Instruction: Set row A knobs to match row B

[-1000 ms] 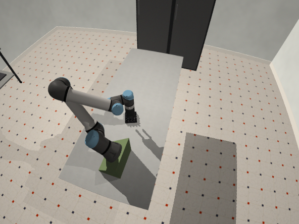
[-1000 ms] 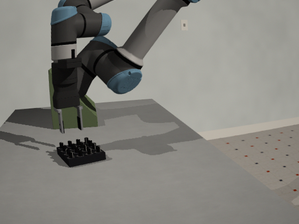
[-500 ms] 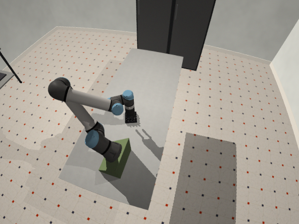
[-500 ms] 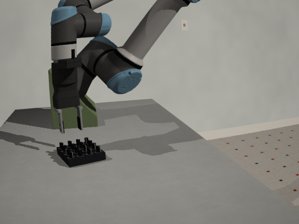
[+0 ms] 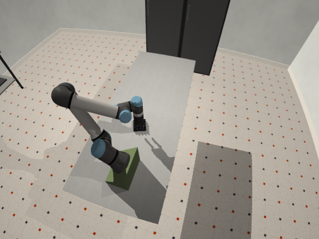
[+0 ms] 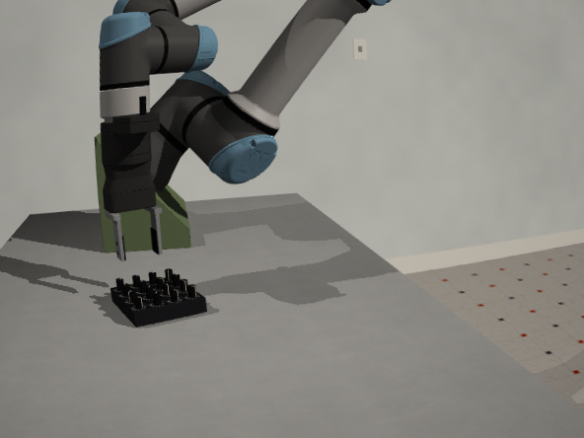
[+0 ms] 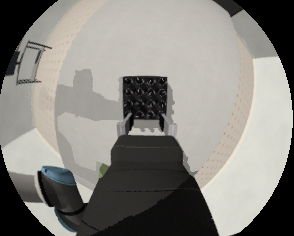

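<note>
The black knob box (image 5: 139, 128) (image 6: 171, 314) (image 7: 145, 98) stands on the grey table and carries a grid of upright black knobs. White lines show on some knobs, but the marks, the printed names and the socket are too small to tell, so I cannot read where any knob points. My gripper (image 6: 139, 256) (image 7: 146, 118) is open and empty, pointing down. Its fingertips hang above the box's edge on the robot base's side, clear of the knobs. In the top view the arm's wrist and gripper body hide part of the box and the fingers.
The grey table (image 5: 164, 86) (image 6: 296, 365) carries the green base block (image 5: 134, 162) (image 6: 143, 237) of the arm. A dark cabinet (image 5: 167, 19) stands beyond the table's far end. Shadows of the arm and gripper fall on the table around the box.
</note>
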You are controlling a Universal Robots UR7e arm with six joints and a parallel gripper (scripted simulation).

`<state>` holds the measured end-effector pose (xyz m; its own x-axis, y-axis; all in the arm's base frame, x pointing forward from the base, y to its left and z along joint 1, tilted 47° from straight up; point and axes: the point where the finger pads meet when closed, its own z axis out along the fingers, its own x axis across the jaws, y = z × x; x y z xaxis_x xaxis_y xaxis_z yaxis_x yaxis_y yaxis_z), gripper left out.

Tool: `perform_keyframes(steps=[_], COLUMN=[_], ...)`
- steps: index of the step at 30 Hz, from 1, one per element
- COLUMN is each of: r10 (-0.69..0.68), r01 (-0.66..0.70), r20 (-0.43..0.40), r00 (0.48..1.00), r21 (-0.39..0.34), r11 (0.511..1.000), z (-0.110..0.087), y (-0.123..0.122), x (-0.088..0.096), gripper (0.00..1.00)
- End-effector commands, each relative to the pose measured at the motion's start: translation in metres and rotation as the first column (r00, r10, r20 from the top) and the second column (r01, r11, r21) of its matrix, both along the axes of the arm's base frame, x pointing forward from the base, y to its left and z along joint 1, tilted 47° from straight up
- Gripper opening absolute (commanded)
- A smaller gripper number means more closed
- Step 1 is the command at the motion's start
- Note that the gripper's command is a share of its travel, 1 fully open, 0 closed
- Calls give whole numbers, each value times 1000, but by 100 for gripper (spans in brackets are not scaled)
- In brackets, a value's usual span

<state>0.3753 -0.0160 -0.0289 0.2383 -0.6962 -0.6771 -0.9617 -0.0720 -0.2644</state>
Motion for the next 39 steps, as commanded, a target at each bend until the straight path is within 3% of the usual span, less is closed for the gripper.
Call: perform_keyframes(steps=[1,32,39], r10=[-1,0,0], r01=[1,0,0], r20=[1,1,0], r00=[1000,1000,1000], r21=[-1,-1,-3], r11=[1000,1000,1000], z=[0,0,-2], y=[0,-1,-1], x=[0,-1,-8], gripper=[100,100,100])
